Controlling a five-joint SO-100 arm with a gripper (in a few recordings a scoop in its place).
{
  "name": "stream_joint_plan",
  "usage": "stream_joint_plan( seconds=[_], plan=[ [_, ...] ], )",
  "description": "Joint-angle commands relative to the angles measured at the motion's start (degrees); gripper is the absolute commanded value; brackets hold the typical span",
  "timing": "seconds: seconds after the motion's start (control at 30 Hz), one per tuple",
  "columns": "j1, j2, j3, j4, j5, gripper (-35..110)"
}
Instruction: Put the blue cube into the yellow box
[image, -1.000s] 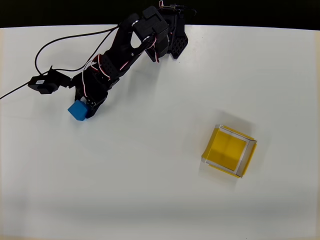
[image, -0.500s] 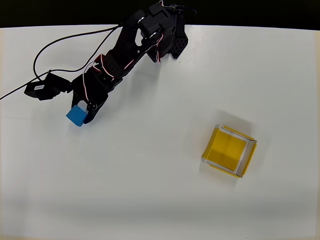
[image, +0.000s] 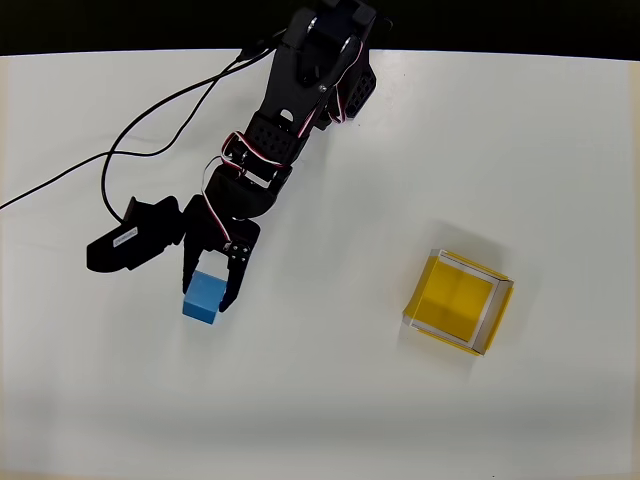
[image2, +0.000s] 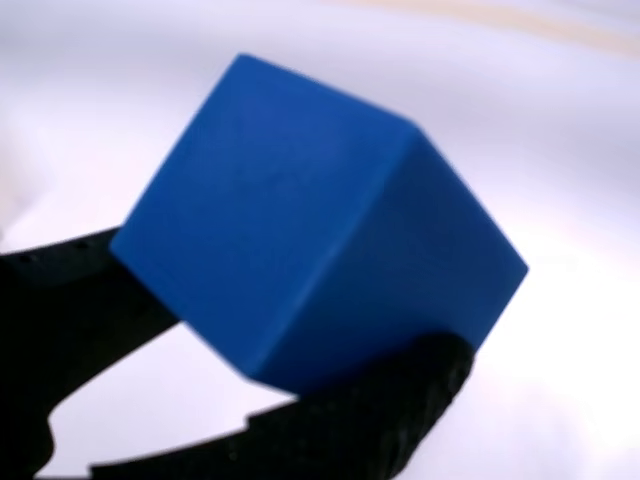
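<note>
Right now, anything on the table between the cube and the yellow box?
Nothing visible. In the overhead view the claw is shut on the blue cube, left of centre, and the yellow box sits to the right. Only bare white table lies between them.

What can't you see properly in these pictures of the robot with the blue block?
- Underside of the blue cube: overhead view, hidden by the cube itself.
- Pincer: wrist view, its fingers are dark, partly cut off by the bottom edge and partly behind the cube.
- Background behind the cube: wrist view, blurred pale surface.
- Yellow box: overhead view, wall height cannot be judged from straight above.
</note>
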Motion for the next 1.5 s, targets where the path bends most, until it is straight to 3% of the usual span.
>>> stream_joint_plan(
  seconds=[0.0, 0.43, 0.7, 1.47],
  plan=[
    [-9.8, 9.1, -0.8, -2.7, 0.1, 22],
    [-41.1, 17.4, 2.1, -5.1, 2.5, 22],
    [-54.2, 15.1, 2.0, -4.4, 6.2, 22],
    [-52.1, -10.5, -12.0, -9.1, 12.2, 22]
  ],
)
